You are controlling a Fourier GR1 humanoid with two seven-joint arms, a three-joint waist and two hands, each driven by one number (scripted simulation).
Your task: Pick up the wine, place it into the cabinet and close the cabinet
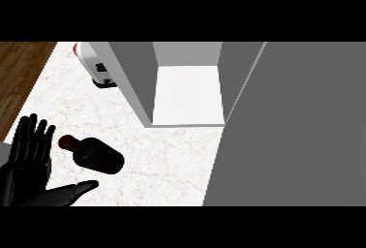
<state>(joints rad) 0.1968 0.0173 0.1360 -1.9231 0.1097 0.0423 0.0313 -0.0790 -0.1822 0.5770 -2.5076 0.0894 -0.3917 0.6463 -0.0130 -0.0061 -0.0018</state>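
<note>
Head view shows one black hand (pixel 28 167) at the lower left corner, and by its place at the left side it is the robot's left hand. Its fingers (pixel 34 138) are straight and spread, pointing up toward the far side of the counter (pixel 164 160), and the thumb (pixel 71 191) is stretched out to the right, away from the palm. So the hand is wide open. It holds nothing and I do not see it touching anything.

A wine bottle (pixel 93 154) stands upright on the white marble counter. It is dark, with a reddish cap at the upper left end and its body going down to the right. The bottle is just beside the hand, on the right of the fingers and above the thumb, inside the open angle between them, but a narrow strip of counter shows between the bottle and the fingers, so they are apart.

Farther up stands the cabinet (pixel 186 92), open, with a white inner floor and grey walls. Its big grey door (pixel 293 135) covers the right part of the view. The bottle is outside the cabinet, below and left of its opening. Behind the cabinet at the upper left stands a white appliance (pixel 97 68) with a dark base, partly hidden. A strip of wooden floor (pixel 22 72) shows at the left edge.
</note>
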